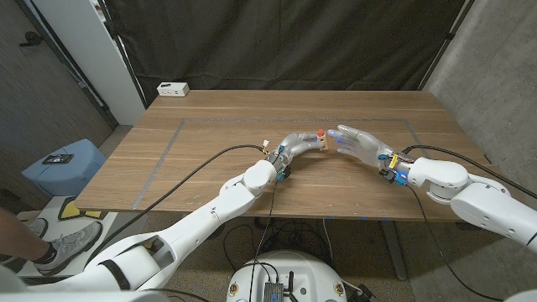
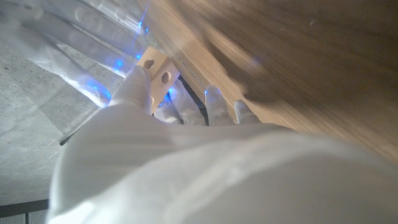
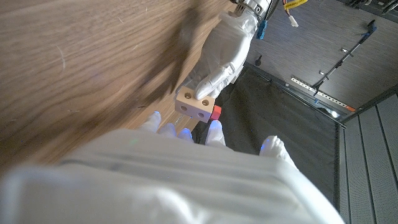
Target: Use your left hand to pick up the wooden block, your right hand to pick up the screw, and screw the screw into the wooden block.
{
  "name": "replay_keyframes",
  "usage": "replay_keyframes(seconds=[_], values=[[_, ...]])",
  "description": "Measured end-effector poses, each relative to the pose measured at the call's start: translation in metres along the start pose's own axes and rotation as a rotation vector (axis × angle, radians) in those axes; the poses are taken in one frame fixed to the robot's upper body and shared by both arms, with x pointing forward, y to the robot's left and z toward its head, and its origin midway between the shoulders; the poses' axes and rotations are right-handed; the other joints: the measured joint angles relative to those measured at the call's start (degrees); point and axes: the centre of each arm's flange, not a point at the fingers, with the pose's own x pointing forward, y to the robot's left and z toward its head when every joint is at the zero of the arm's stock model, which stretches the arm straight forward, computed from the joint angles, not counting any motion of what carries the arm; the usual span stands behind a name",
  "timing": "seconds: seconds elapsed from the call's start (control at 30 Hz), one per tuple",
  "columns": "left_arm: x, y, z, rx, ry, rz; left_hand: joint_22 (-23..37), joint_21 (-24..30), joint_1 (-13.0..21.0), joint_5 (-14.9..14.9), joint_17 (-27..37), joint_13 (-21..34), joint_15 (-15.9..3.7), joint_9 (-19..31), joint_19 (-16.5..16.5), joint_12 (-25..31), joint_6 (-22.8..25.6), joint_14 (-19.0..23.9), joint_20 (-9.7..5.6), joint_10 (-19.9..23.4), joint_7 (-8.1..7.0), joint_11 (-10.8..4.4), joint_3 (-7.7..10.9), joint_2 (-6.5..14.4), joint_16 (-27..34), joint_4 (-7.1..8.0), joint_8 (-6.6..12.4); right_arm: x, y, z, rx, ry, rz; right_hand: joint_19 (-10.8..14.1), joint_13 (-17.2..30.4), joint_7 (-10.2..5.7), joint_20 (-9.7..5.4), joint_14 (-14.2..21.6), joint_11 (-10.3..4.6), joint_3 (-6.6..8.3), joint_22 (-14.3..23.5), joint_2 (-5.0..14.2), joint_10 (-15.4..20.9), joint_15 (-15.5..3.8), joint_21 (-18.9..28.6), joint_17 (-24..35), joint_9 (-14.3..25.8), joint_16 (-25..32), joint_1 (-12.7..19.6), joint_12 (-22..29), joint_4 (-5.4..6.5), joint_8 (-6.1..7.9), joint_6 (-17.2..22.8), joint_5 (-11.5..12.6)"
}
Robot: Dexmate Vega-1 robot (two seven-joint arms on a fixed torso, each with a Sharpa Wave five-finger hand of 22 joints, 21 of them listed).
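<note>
The left robot hand [image 1: 295, 146] is gripping the wooden block [image 3: 194, 105] above the table [image 1: 210, 109], its red screw [image 1: 321, 132] facing away from the robot, not toward the spread, empty right robot hand [image 1: 359, 143], which next needs to pinch and twist.

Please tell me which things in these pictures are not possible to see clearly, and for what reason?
- Screw: in the head view a tiny red spot at the left hand; whether it is threaded into the wooden block cannot be told.
- Right hand: in the right wrist view its own back hides the palm.
- Wooden block in the left wrist view: partly covered by the left hand, and blurred.
</note>
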Motion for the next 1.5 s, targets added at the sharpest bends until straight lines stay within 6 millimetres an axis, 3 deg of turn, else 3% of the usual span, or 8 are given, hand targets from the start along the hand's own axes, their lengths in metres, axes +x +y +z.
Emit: replay_keyframes(seconds=[0.83, 1.5], values=[[0.003, 0.003, 0.005, 0.084, 0.005, -0.013, 0.0, 0.0, 1.1, 0.1, 0.0, 0.1, 0.00, 0.0, 0.2, 0.6, 0.7, 0.0, 0.21, 0.6, 0.13, 0.01, -0.18, 0.0, 0.0, -0.18, 0.00, 0.009, -0.014, -0.001, -0.029, 0.009, -0.034, 0.0, 0.0, 0.43, 0.00, 0.0, 0.00, 0.24, 0.0, 0.00, 0.0, 0.00, 0.0, 0.0, 0.0, 0.0, 0.0, 0.0, -0.24, -0.90, -2.1, 0.0], [0.004, 0.006, 0.010, 0.126, 0.001, -0.006, 0.0, 0.0, 1.0, 0.1, 0.0, 0.4, 0.00, 0.0, 0.2, 0.6, 0.8, 0.0, 0.21, 0.8, 0.23, 0.23, -0.05, 0.0, 0.0, -0.05, 0.00, 0.016, -0.021, -0.012, -0.007, 0.012, -0.046, -0.2, 0.0, -1.03, 0.21, 0.0, 0.00, 0.24, 0.0, 0.00, 0.0, 0.00, 0.0, 0.0, 0.0, 0.0, 0.0, 0.0, -0.24, -1.35, -6.2, 0.0]])
